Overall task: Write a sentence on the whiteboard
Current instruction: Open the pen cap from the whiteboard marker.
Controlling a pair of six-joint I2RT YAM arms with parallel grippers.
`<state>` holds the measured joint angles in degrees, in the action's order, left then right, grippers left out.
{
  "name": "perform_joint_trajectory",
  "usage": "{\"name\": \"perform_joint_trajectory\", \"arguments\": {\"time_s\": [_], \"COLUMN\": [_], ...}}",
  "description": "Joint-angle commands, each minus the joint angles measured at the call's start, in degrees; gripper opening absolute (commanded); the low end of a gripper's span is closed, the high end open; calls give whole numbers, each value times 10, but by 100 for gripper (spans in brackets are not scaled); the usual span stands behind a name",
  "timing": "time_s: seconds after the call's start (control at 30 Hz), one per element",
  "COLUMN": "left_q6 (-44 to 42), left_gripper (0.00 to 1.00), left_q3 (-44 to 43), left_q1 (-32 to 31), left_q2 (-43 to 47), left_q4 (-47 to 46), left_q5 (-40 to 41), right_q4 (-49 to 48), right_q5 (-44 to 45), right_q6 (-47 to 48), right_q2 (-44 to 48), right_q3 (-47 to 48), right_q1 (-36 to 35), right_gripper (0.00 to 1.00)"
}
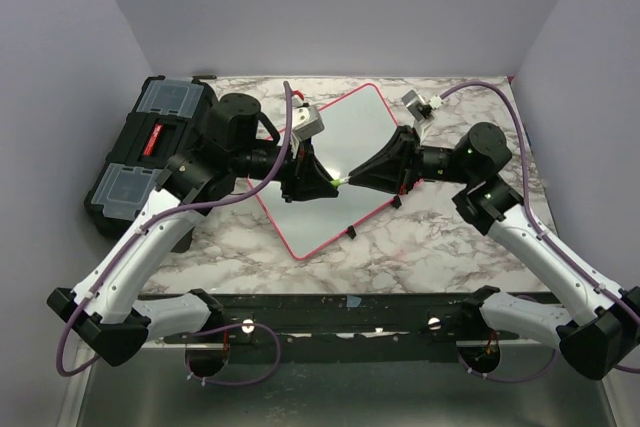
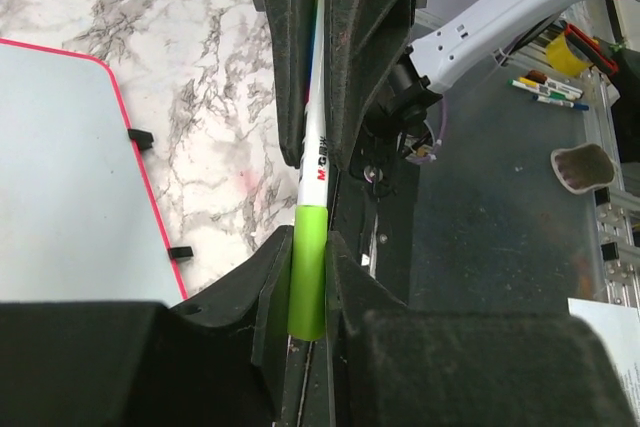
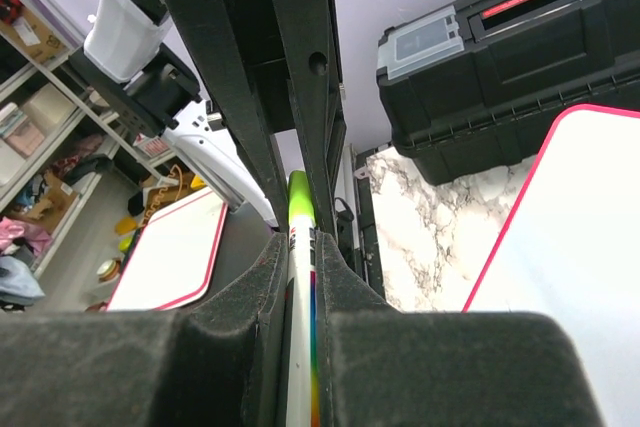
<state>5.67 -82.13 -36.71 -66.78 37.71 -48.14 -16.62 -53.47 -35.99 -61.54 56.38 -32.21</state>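
Note:
The whiteboard (image 1: 350, 137), white with a red-pink rim, lies tilted on the marble table; its visible face (image 2: 60, 177) (image 3: 580, 217) is blank, and no sentence shows on it. Both grippers meet above its near-centre, end to end along one marker (image 1: 341, 181). My left gripper (image 1: 325, 185) (image 2: 309, 247) is shut on the marker's green cap (image 2: 309, 267). My right gripper (image 1: 358, 179) (image 3: 300, 247) is shut on the white barrel (image 3: 300, 287), which has a rainbow stripe. The green cap (image 3: 299, 197) sticks out past the right gripper's fingers.
A black toolbox (image 1: 150, 147) (image 3: 500, 57) with clear lid compartments stands at the table's left edge. Small black clips (image 1: 352, 234) (image 1: 397, 202) sit along the board's near rim. Purple walls close in the back and sides. Off the table lies a second white board (image 3: 170, 252).

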Motion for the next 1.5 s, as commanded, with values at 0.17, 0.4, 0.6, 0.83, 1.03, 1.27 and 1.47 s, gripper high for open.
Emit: {"name": "perform_joint_trajectory", "arguments": {"time_s": [0.17,0.4,0.6,0.83,1.03,1.27,1.47], "left_q6": [10,29,45,73,86,84,80], "left_gripper": [0,0,0,0,0,0,0], "left_q3": [4,53,105,164,199,226,231], "left_q1": [1,15,51,91,113,139,164], "left_q2": [9,32,53,82,97,119,132], "left_q4": [-43,-77,-99,-143,-165,-169,-157], "left_q5": [17,44,59,47,40,21,14], "right_q4": [76,118,148,164,165,182,190], "right_q5": [93,214,269,302,316,314,315], "right_q6": [32,35,36,42,45,43,42], "right_q2": [14,47,68,81,91,98,107], "right_q3": [-12,-35,-46,-51,-55,-55,-46], "right_q1": [-2,-1,-1,0,6,14,17], "right_gripper": [1,1,1,1,1,1,1]}}
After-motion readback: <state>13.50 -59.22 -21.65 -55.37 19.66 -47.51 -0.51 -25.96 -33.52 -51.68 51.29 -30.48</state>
